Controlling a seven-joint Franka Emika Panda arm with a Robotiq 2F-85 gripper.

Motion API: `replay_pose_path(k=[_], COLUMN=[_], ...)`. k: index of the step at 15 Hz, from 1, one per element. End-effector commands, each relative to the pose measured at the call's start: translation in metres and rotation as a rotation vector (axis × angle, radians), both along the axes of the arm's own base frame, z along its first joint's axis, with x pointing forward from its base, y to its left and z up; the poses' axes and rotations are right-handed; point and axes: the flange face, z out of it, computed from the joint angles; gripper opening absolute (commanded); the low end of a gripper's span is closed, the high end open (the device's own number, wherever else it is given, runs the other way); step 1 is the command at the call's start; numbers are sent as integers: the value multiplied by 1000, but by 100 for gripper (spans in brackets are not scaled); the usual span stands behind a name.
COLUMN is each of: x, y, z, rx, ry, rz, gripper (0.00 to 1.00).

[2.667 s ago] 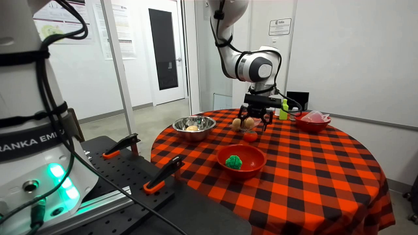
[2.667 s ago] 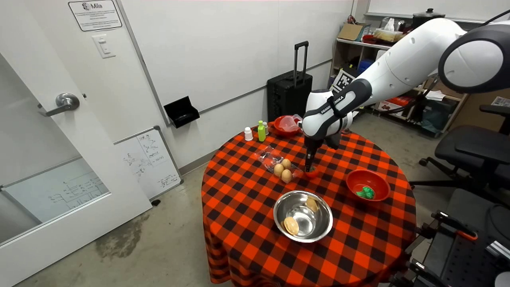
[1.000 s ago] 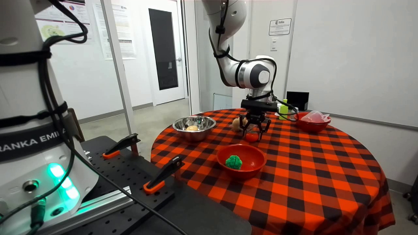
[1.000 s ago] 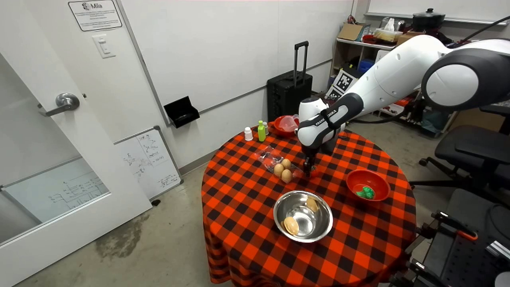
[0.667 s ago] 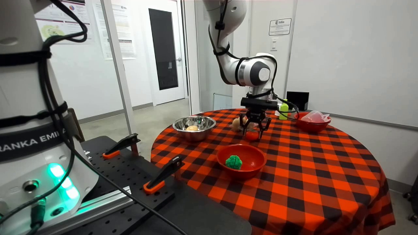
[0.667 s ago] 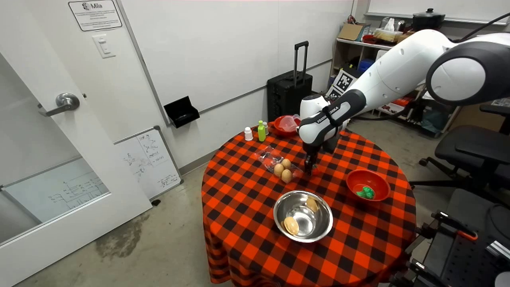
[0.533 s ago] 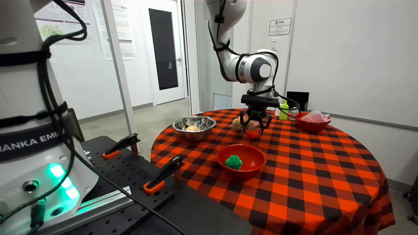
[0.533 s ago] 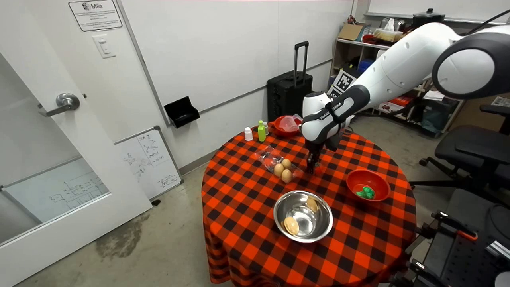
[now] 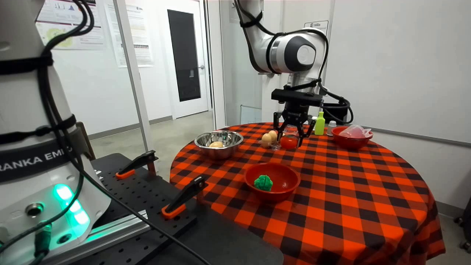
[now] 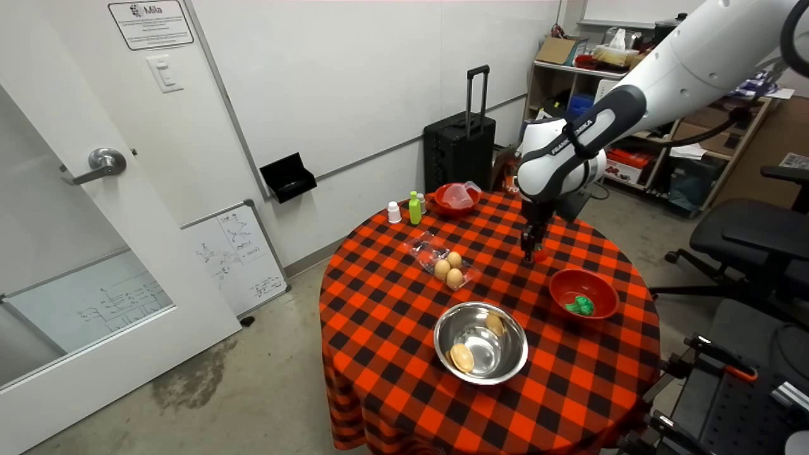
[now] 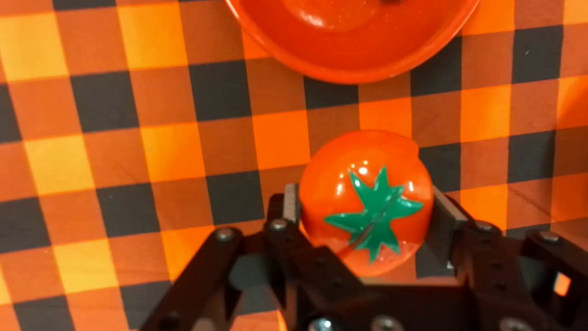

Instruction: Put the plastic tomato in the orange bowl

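The plastic tomato (image 11: 330, 193), glossy red-orange with a green leaf star, is gripped between both finger pads (image 11: 290, 202) in the wrist view. My gripper (image 9: 289, 142) is shut on it and holds it off the checked tablecloth, as an exterior view shows. The tomato (image 10: 540, 255) is partly covered by the fingers there. The orange bowl (image 9: 285, 178) stands on the table, nearer the robot base than the gripper, with a green broccoli-like piece (image 9: 263, 183) inside. At the top of the wrist view part of that bowl (image 11: 390, 41) shows, apart from the tomato.
A shiny metal bowl (image 10: 447, 319) with beige pieces stands on the table. Several eggs (image 10: 454, 278) lie on a clear plastic carton (image 10: 422, 243). A red bowl (image 9: 352, 142) with a clear plastic item, a lime-green bottle (image 10: 414, 208) and a white bottle (image 10: 394, 212) are farther back.
The gripper came down around the tomato on the cloth, took hold of it and has risen with it. It has moved away from the eggs, closer to the orange bowl.
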Motion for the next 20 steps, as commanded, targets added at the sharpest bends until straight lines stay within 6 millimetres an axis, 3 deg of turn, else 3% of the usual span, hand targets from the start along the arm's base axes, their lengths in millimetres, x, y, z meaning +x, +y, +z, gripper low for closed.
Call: replay_pose_path(k=[1,4,8,14,20], x=[-58,-96,-124,-132,-124], y=[-10,-15,-11,-5,-13], z=[25,26,15,-10,-34], rx=[35,80,97,-3,-56], ry=[-10,1,3,-29,-24], rz=[-127,-226,-308,-393,-422], gripper=[38,38,38,38,38])
